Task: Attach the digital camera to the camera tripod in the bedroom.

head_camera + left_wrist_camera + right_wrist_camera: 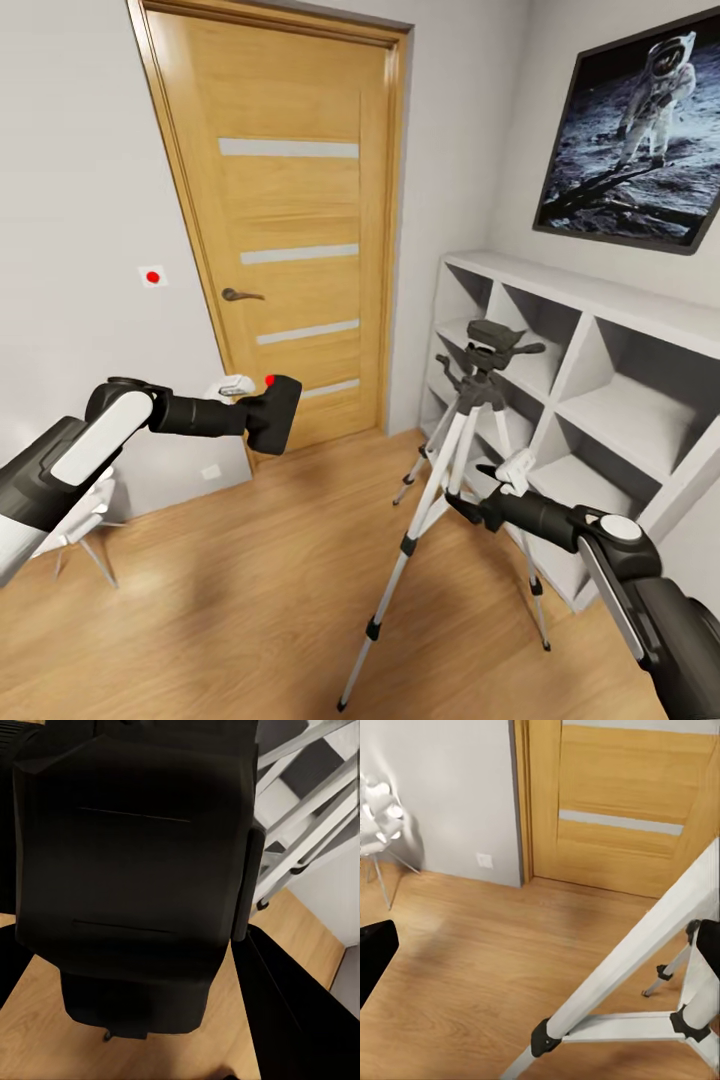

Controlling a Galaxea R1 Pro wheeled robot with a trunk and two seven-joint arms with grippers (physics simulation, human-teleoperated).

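My left gripper [252, 405] clamps the digital camera [274, 412] (matte black, red dot on top) before the door [290, 220]; my right gripper [490, 485] is open and empty near the camera tripod [470, 420], silver-legged

We find no readable text, label, brand or number in any view. The digital camera [273, 412] shows a plain red dot with no lettering; the wall switch [152, 276] likewise carries only a red dot. The framed astronaut picture [633, 130] bears no legible caption.
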